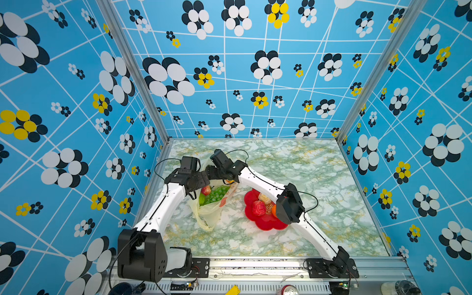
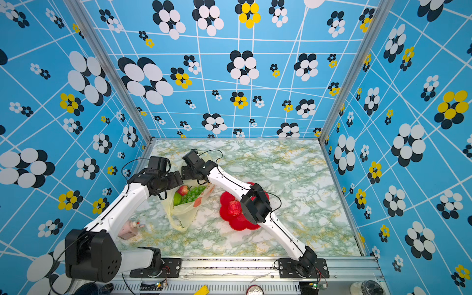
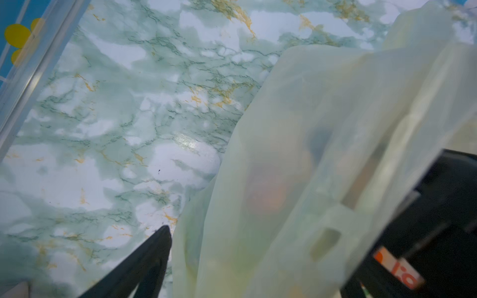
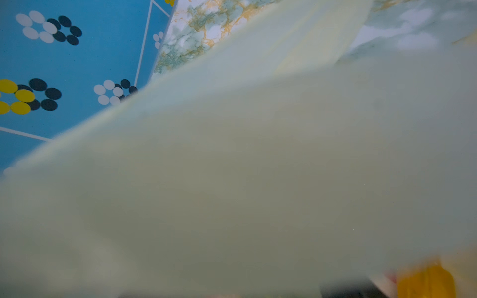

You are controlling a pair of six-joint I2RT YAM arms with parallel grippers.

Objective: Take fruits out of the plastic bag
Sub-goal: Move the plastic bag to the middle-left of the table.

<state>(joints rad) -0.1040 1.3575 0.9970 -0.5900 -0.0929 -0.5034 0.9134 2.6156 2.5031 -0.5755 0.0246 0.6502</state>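
Note:
The pale-yellow plastic bag (image 1: 207,214) lies left of the table's middle in both top views. Green grapes (image 1: 216,195), a red fruit (image 1: 206,190) and a green fruit (image 1: 201,199) show inside it. My left gripper (image 1: 205,178) and right gripper (image 1: 211,172) meet over the bag's far end. In the left wrist view one black finger (image 3: 154,255) stands far out to the side, with bag film (image 3: 296,154) draped between the jaws. Bag film (image 4: 258,167) fills the right wrist view and hides the fingers. A yellow-orange blur (image 4: 426,281) shows at its corner.
A red flower-shaped plate (image 1: 268,223) right of the bag holds a bumpy red fruit (image 1: 258,207), a cream piece (image 1: 264,198) and an orange (image 1: 273,210), partly under my right arm. A pink-and-white object (image 2: 129,228) lies by my left arm. Patterned walls close in three sides.

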